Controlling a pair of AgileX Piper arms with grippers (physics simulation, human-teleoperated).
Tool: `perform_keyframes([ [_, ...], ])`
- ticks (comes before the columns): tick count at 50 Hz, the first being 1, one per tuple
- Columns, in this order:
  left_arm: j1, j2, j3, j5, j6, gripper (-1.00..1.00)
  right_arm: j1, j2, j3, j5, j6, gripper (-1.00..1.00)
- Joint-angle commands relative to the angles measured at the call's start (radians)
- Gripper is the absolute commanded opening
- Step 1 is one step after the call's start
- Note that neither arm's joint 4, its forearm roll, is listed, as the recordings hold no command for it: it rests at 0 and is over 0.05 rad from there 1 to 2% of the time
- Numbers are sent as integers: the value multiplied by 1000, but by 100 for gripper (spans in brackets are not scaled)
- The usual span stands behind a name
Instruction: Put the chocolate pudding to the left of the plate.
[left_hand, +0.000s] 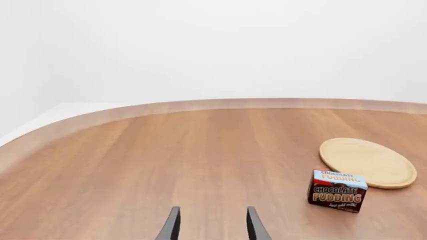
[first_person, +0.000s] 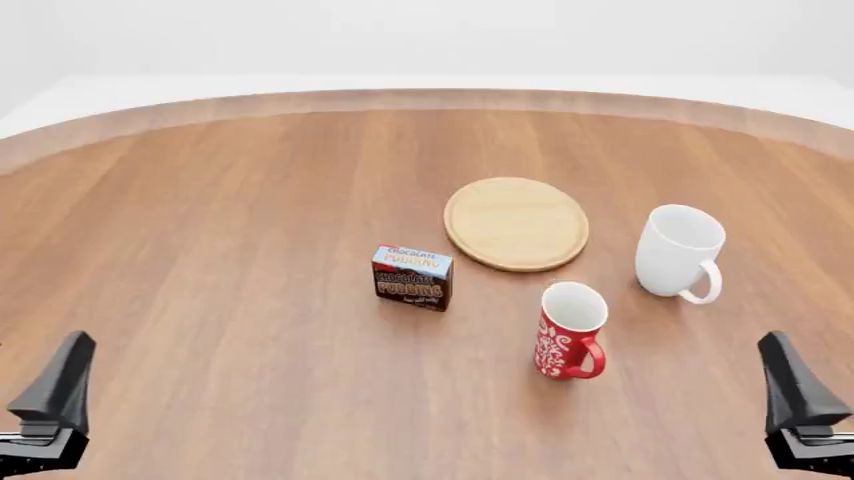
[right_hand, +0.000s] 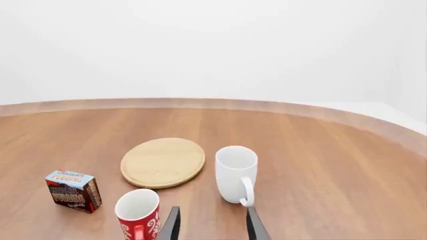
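Pudding: I saw the chocolate pudding (first_person: 412, 277) standing upright on the table (first_person: 227, 230), near the middle, its dark brown lettered face turned toward my side and its light blue-white top up.
Pudding against plate: in the front view it sat to the left of the plate (first_person: 517, 222) and nearer to me, close to the rim but apart from it.
Plate: the flat wooden disc lay bare on the table, beyond the two mugs.
Red mug: the red mug (first_person: 570, 331) stood upright, nearer to me than the plate and to the right of the pudding, handle toward the right.
White mug: the white mug (first_person: 678, 252) stood upright to the right of the plate, just beside it, handle toward my side.
Left gripper: I had the left gripper (left_hand: 211, 226) low at the near left edge, well apart from the pudding; in its wrist view the two fingers stood parted with bare table between them, holding nothing.
Right gripper: my right gripper (right_hand: 212, 226) sat at the near right edge, fingers likewise spread and holding nothing; its wrist view showed the red mug and the white mug just ahead.
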Motion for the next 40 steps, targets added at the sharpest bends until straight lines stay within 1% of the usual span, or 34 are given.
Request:
perform_keyframes([
  [1,0,5,-3,-1,0,100,-8,8,-1,-1,3,100],
  [14,0,5,-3,-1,0,100,-17,-2,-21,-5,-11,100],
  [15,0,5,-3,-1,0,100,-18,1,-36,-2,-6,100],
  [20,0,5,-3,-1,0,100,-14,-1,-108,41,-21,100],
  [24,0,5,-3,-1,0,100,-3,3,-191,97,-30,100],
  [30,0,5,-3,-1,0,100,42,112,-333,99,-69,100],
  [31,0,5,-3,-1,0,100,65,158,-378,102,-97,100],
  [33,0,5,-3,-1,0,100,90,192,-413,111,-100,100],
  [34,0,5,-3,-1,0,100,104,215,-436,117,-121,100],
  [36,0,5,-3,-1,0,100,115,245,-471,127,-129,100],
  [37,0,5,-3,-1,0,100,130,272,-494,135,-145,100],
  [39,0,5,-3,-1,0,100,139,346,-533,148,-141,100],
  [40,0,5,-3,-1,0,100,139,372,-551,151,-152,100],
])
